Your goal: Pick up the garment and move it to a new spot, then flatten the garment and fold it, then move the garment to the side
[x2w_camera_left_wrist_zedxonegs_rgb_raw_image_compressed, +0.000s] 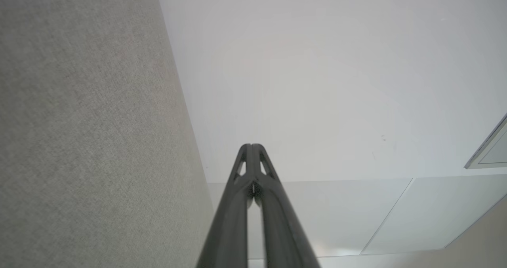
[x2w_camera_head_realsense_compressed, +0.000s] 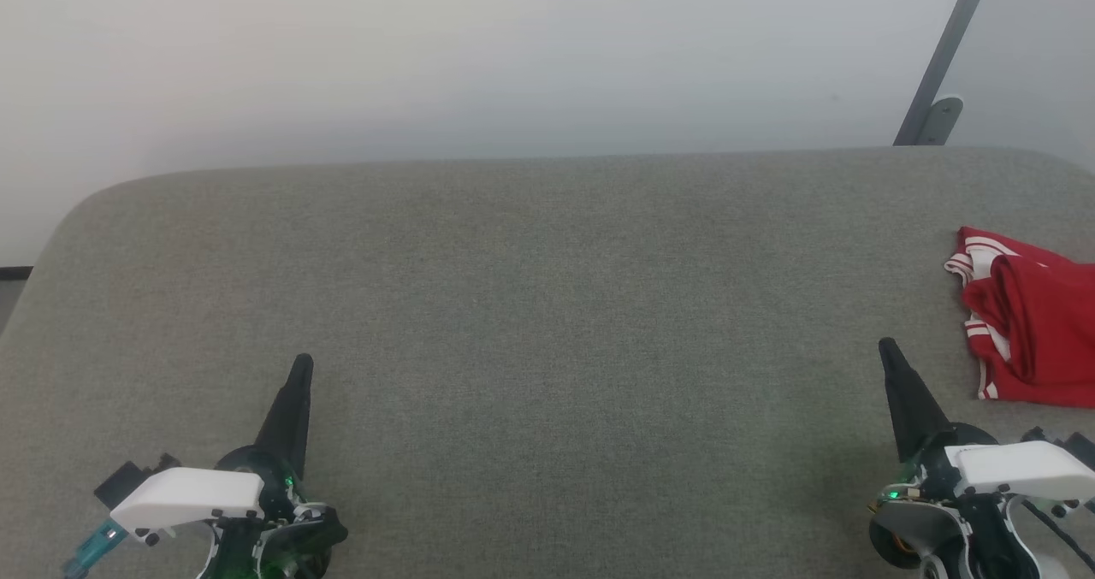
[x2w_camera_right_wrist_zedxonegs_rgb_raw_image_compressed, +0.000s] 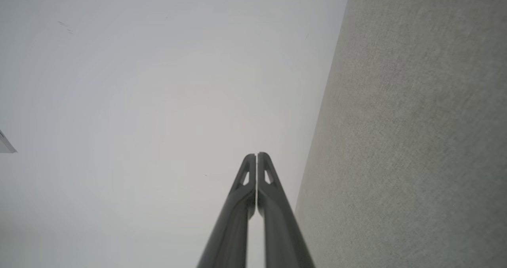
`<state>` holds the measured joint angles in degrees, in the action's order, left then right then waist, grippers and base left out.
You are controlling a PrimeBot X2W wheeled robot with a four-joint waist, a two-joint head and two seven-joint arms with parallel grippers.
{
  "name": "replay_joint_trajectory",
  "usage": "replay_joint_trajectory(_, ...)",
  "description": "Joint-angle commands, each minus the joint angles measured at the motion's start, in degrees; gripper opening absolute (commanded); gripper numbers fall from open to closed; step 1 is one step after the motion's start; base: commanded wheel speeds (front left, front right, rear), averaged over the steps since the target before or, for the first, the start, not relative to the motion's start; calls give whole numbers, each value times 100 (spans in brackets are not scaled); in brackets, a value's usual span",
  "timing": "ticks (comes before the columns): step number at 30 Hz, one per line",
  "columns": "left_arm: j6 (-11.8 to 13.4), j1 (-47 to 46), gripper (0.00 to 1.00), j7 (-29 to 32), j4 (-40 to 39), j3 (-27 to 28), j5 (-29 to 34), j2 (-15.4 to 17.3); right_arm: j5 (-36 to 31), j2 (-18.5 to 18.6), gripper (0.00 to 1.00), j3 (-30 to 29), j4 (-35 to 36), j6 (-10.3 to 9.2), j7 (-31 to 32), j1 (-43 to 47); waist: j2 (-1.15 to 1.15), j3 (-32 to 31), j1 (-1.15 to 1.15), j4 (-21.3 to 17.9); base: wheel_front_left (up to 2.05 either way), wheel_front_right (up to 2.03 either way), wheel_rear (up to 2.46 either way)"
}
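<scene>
Check grey fabric table (x2w_camera_head_realsense_compressed: 547, 305): spans most of head view. Garment (x2w_camera_head_realsense_compressed: 1031, 331) lies bunched at table's right side, cut by frame edge; red body, white panels, red-and-white striped trim. Left gripper (x2w_camera_head_realsense_compressed: 301, 363) sits lower left, right gripper (x2w_camera_head_realsense_compressed: 886, 345) lower right, near garment, apart from it. Head view gives you garment. Wrist views give you fingers pressed together, empty, against pale wall (x2w_camera_left_wrist_zedxonegs_rgb_raw_image_compressed: 317, 82).
</scene>
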<state>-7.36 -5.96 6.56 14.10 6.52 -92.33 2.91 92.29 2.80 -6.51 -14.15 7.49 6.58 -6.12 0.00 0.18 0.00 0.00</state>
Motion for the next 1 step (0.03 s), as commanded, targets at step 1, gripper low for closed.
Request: replay_joint_trajectory(1,-25,-65,0,22,-3,18,-8,-20,25,16,0,-1,23,0,12,-32,0,0,0,0,0,0,0)
